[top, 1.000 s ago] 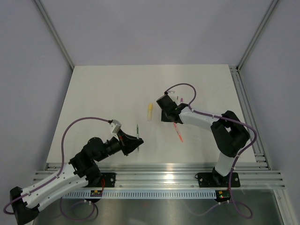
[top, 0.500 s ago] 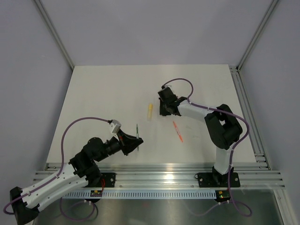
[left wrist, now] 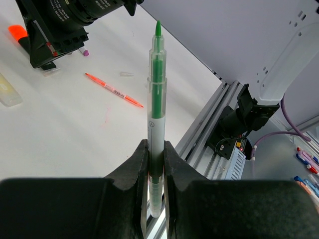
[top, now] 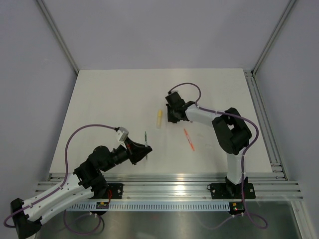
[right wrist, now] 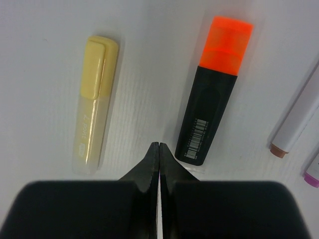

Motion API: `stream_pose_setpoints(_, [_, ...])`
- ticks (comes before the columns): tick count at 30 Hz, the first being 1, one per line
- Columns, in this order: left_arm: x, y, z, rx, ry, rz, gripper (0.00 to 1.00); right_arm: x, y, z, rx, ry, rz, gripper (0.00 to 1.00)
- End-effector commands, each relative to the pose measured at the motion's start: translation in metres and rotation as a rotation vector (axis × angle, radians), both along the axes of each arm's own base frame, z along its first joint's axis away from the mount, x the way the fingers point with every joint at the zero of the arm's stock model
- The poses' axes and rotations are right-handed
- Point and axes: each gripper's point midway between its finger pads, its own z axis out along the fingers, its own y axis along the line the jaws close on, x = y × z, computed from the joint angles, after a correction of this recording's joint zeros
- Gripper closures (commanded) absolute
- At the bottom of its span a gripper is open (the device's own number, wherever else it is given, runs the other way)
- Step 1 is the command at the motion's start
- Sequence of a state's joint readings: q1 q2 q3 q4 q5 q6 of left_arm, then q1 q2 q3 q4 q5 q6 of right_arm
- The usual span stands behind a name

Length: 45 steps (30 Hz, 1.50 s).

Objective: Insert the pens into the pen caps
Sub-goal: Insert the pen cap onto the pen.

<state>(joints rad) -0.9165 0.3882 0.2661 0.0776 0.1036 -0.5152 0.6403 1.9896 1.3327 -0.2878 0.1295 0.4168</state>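
My left gripper (left wrist: 155, 149) is shut on a thin grey pen (left wrist: 156, 99) with a green tip, held above the table's near left part (top: 146, 142). My right gripper (right wrist: 158, 145) is shut with nothing in it, tips down at the table between a pale yellow highlighter (right wrist: 94, 102) and a stubby black highlighter (right wrist: 209, 112) with an orange end (right wrist: 227, 42). In the top view the right gripper (top: 172, 118) covers the black highlighter, and the yellow highlighter (top: 159, 118) lies just left of it. An orange-red pen (top: 189, 140) lies nearer the right arm.
A white pen (right wrist: 298, 115) with a brownish end and a purple-tipped one (right wrist: 312, 175) lie at the right edge of the right wrist view. A small clear cap (left wrist: 126, 74) lies past the orange-red pen (left wrist: 113, 89). An aluminium rail (top: 169, 189) runs along the table's near edge.
The right arm has swung left and away from the orange-red pen to the two highlighters, and its jaws have shut. The left arm and its pen have not moved.
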Motion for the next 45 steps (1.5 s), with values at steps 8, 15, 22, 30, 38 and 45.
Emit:
stream_pose_setpoints(8, [0.005, 0.0, 0.011, -0.025, -0.049, 0.021, 1.0, 0.009, 0.003, -0.001, -0.034, -0.01, 0.033, 1.0])
stream_pose_setpoints(15, [0.005, 0.001, 0.011, -0.024, -0.051, 0.021, 1.0, 0.006, 0.0, -0.002, -0.041, -0.005, 0.029, 1.0])
stream_pose_setpoints(22, [0.005, 0.001, 0.012, -0.027, -0.052, 0.019, 1.0, 0.001, -0.004, -0.006, -0.045, 0.004, 0.026, 1.0])
stream_pose_setpoints(30, [0.004, 0.0, 0.01, -0.025, -0.05, 0.016, 1.0, -0.01, -0.006, -0.01, -0.033, 0.017, 0.033, 1.0])
stream_pose_setpoints(38, [0.004, 0.001, 0.01, -0.025, -0.048, 0.018, 1.0, -0.022, -0.005, -0.005, -0.028, 0.014, 0.048, 1.0])
stream_pose_setpoints(45, [0.003, -0.001, 0.01, -0.027, -0.046, 0.01, 1.0, -0.032, -0.008, 0.004, -0.025, 0.007, 0.052, 1.0])
